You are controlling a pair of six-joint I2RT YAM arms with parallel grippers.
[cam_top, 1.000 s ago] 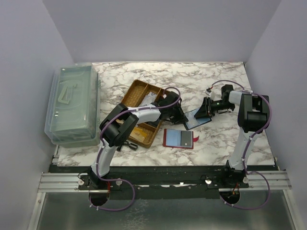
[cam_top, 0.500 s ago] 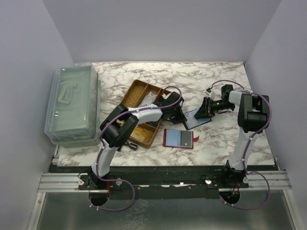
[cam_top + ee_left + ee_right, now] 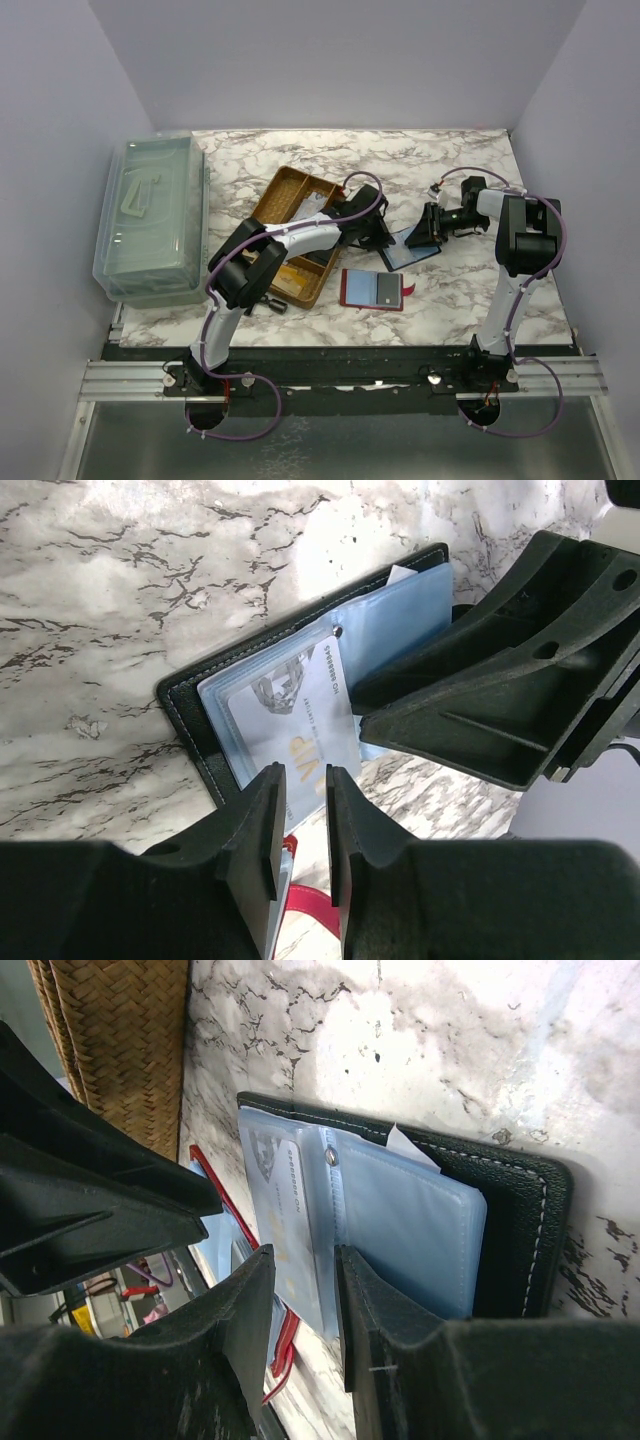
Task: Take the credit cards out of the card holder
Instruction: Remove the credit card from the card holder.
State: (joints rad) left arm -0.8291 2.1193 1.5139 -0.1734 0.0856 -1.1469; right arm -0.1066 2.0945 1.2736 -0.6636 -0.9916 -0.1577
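The black card holder lies open on the marble table, its clear blue sleeves facing up. A pale card marked VIP lies inside the left sleeve and also shows in the right wrist view. My left gripper sits at the holder's left end, jaws slightly apart and empty, just short of the card's edge. My right gripper is at the holder's right side, jaws slightly apart over the sleeves.
A red and blue card pile with a red strap lies just in front of the holder. A wicker tray stands to the left. A clear plastic box is at the far left.
My left gripper has shifted slightly back and to the right, closer to the holder. The right arm and the holder have stayed put.
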